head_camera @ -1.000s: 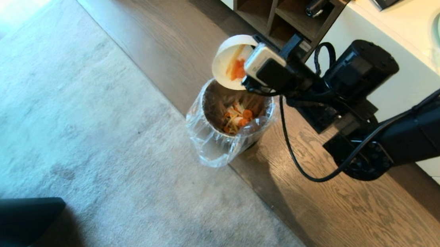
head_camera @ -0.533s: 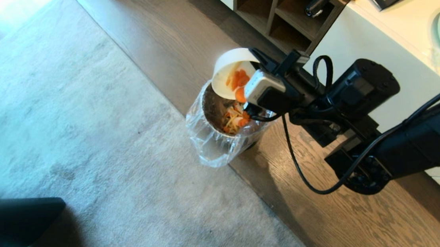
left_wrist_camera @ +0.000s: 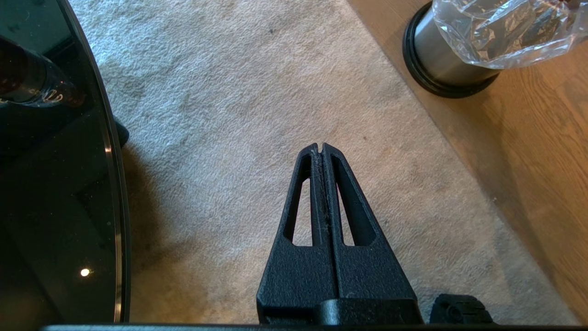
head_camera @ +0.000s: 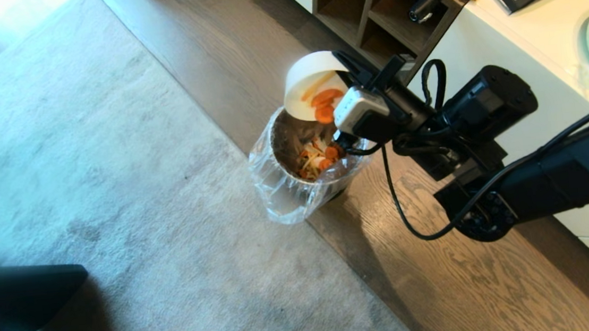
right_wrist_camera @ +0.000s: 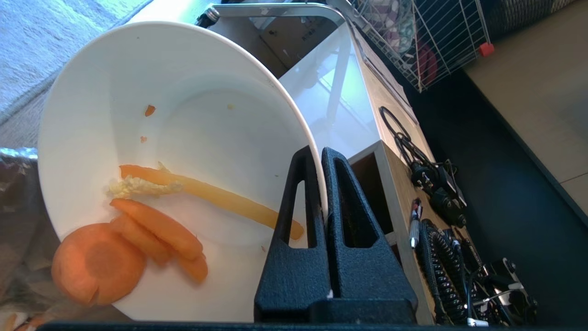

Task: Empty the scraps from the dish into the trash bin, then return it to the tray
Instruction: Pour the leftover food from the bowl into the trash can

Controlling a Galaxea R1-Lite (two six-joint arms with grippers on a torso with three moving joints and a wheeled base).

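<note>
White dish rim pinched in right hand

The dish is smooth, glossy white ceramic. The scraps on it, carrot slices, look moist and shiny. The trash bin is brushed metal with a black base ring, lined with a thin, crinkled clear plastic bag that glints. At 9 o'clock of the bin lies a matt, napped grey carpet; under the bin the floor is grained wood. Both the right gripper and the left gripper are rough-textured matt black plastic. The surface is smooth white.
</note>
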